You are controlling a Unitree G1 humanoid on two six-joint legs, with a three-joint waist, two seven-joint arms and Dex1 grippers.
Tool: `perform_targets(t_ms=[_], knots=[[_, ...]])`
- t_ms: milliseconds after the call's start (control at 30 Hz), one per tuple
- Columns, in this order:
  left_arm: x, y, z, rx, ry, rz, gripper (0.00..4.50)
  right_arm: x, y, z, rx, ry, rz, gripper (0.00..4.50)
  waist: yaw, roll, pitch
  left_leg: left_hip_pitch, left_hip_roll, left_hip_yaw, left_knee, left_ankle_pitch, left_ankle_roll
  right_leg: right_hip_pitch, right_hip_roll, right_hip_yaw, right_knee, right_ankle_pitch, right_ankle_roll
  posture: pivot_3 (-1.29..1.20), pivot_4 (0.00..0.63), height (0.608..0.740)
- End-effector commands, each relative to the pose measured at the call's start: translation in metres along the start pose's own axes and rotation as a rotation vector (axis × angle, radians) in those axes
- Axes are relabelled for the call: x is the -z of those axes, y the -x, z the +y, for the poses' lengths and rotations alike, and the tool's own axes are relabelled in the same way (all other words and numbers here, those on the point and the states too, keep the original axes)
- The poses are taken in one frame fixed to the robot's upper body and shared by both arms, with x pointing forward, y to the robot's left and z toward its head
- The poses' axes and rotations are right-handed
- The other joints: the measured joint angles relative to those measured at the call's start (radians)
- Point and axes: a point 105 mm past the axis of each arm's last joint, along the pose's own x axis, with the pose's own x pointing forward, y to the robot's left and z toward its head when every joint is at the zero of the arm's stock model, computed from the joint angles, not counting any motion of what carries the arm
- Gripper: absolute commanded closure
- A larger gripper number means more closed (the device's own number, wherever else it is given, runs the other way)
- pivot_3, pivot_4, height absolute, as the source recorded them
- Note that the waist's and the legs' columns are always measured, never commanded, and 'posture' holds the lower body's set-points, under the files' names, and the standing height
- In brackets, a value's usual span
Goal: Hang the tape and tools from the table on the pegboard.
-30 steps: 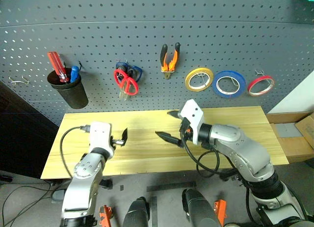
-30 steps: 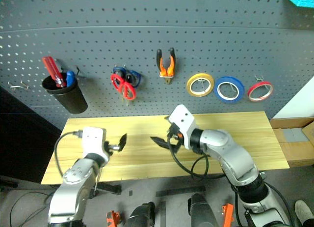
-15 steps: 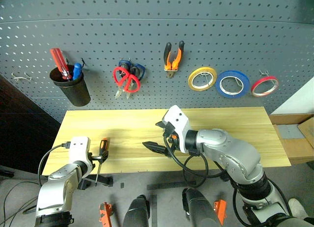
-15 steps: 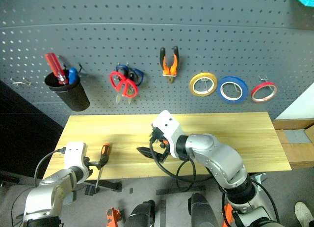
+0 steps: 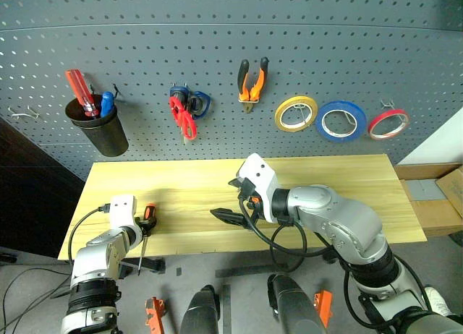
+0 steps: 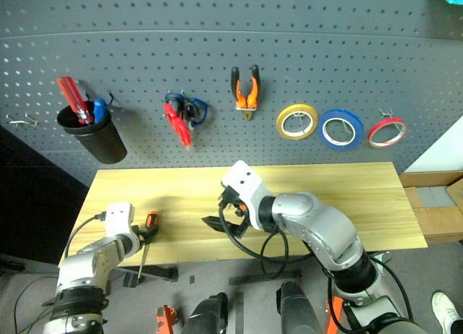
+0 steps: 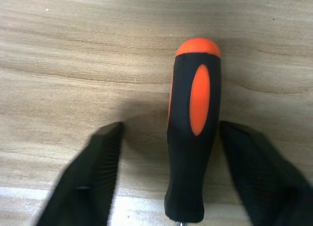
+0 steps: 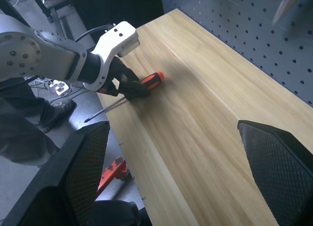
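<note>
One tool is left on the tabletop: the screwdriver, lying at the lower left of the head view with its orange-and-black handle on the wood and its shaft sticking out past the front edge. Your left end effector straddles the handle, fingers spread on either side with a gap only to the left one, so nothing is pinched yet. Close squarely on the thick middle of the handle, not the rounded cap, or it will likely roll or pivot as you lift. The right end effector hangs spread wide and empty above the middle of the tabletop. The blue tape, red scissors and pliers already hang on the pegboard.
</note>
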Motion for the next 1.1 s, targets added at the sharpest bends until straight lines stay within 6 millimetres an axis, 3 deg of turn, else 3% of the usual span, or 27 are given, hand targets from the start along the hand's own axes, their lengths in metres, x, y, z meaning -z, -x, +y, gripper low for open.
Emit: perform_targets(t_ms=[33,133,167,233,267,367,467,533,700,767,900,1100], knots=[[0.013,0.001,-0.004,0.018,0.023,0.046,2.63,-0.011,0.003,0.0,-0.012,0.045,-0.045,0.0,0.0,0.0,-0.001,0.0,0.0,0.0,0.0,0.0,0.0,0.0,0.0,0.0,0.0,0.0,0.0,-0.16,0.251,0.74],[0.013,0.004,-0.007,0.019,0.047,0.037,3.54,-0.014,0.004,-0.005,-0.005,0.068,-0.054,0.0,-0.001,-0.001,-0.003,0.0,0.0,0.0,0.0,0.0,0.0,0.0,0.0,0.0,0.0,0.0,0.0,-0.16,0.222,0.74],[0.009,0.006,-0.007,0.011,0.045,0.014,3.62,-0.015,0.004,-0.006,-0.001,0.079,-0.061,0.0,-0.001,-0.001,-0.004,0.0,0.0,0.0,0.0,0.0,0.0,0.0,0.0,0.0,0.0,0.0,0.0,-0.16,0.204,0.74],[-0.014,0.015,0.0,-0.071,-0.023,-0.136,3.62,-0.022,0.006,-0.009,0.004,0.137,-0.097,0.0,-0.001,-0.003,-0.007,0.0,0.0,0.0,0.0,0.0,0.0,0.0,0.0,0.0,0.0,0.0,0.0,-0.16,0.192,0.74],[-0.027,0.023,0.006,-0.141,-0.152,-0.223,3.62,-0.026,0.008,-0.007,-0.003,0.194,-0.125,0.0,0.0,-0.003,-0.007,0.0,0.0,0.0,0.0,0.0,-0.001,0.0,0.0,0.0,0.0,0.0,0.0,-0.17,0.184,0.74],[-0.046,0.048,-0.006,-0.194,-0.363,-0.435,3.62,-0.031,0.016,0.005,-0.071,0.312,-0.184,0.0,-0.001,-0.007,-0.01,0.0,0.001,0.001,0.0,-0.001,-0.004,0.0,0.0,0.0,-0.001,0.001,0.0,-0.17,0.167,0.74],[-0.047,0.065,-0.013,-0.222,-0.348,-0.545,3.62,-0.032,0.017,0.004,-0.059,0.347,-0.22,0.0,0.002,-0.007,-0.015,0.0,0.002,0.003,0.0,-0.003,-0.007,0.0,0.0,0.001,-0.002,0.003,-0.004,-0.16,0.16,0.74],[-0.059,0.08,-0.022,-0.223,-0.332,-0.661,3.62,-0.033,0.017,0.006,-0.099,0.331,-0.226,0.0,0.002,-0.009,-0.019,-0.001,0.002,0.004,0.001,-0.003,-0.007,0.0,0.0,0.001,-0.003,0.003,-0.004,-0.16,0.155,0.74],[-0.114,0.126,-0.048,-0.195,-0.379,-0.949,3.62,-0.05,0.021,-0.006,-0.08,0.295,-0.272,0.0,0.009,-0.013,-0.023,-0.001,0.003,0.003,0.004,-0.003,-0.007,0.001,0.001,0.0,-0.001,0.003,-0.003,-0.14,0.147,0.74],[-0.153,0.154,-0.05,-0.221,-0.382,-1.097,3.62,-0.055,0.024,-0.012,-0.066,0.309,-0.277,0.0,0.013,-0.015,-0.024,-0.001,0.003,0.004,0.005,-0.001,-0.008,0.002,0.001,0.0,-0.001,0.003,0.0,-0.13,0.141,0.74],[-0.206,0.188,-0.044,-0.267,-0.338,-1.26,3.62,-0.062,0.025,-0.019,-0.046,0.324,-0.291,0.0,0.018,-0.017,-0.031,0.0,0.004,0.004,0.006,0.0,-0.008,0.002,0.003,0.0,-0.001,0.004,0.0,-0.12,0.13,0.74],[-0.262,0.208,-0.025,-0.266,-0.184,-1.368,3.62,-0.075,0.021,-0.026,-0.012,0.327,-0.332,0.0,0.018,-0.016,-0.043,0.0,0.004,0.003,0.004,-0.001,-0.008,0.002,0.003,0.0,0.0,0.006,-0.004,-0.12,0.119,0.74]])
